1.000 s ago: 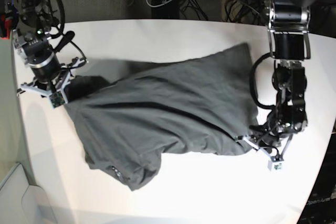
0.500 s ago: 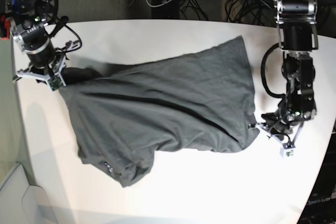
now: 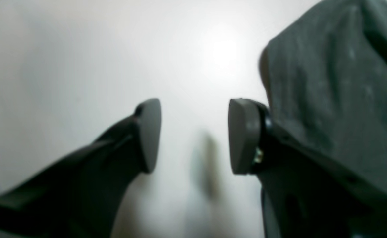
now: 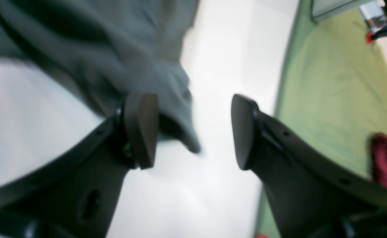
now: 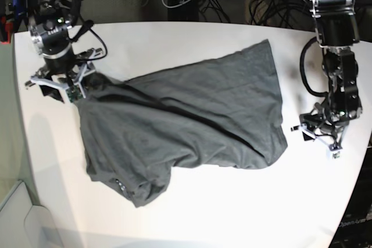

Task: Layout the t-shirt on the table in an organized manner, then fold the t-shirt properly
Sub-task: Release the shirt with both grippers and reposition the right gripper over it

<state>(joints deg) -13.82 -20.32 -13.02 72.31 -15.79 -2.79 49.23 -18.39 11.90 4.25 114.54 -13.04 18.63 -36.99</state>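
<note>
The dark charcoal-grey cloth t-shirt (image 5: 186,120) lies rumpled mid-table on the white tabletop (image 5: 174,39). Both claws gape empty — left gripper (image 3: 193,135), right gripper (image 4: 193,130). Risk: the bunched near-left corner — regrasping may pinch doubled layers.

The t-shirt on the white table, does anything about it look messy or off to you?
Yes. The t-shirt lies askew on the table, not flat: a long diagonal crease crosses its middle, and its lower left corner is bunched and folded under. Both grippers, left gripper and right gripper, are open beside its edges, holding nothing.
</note>
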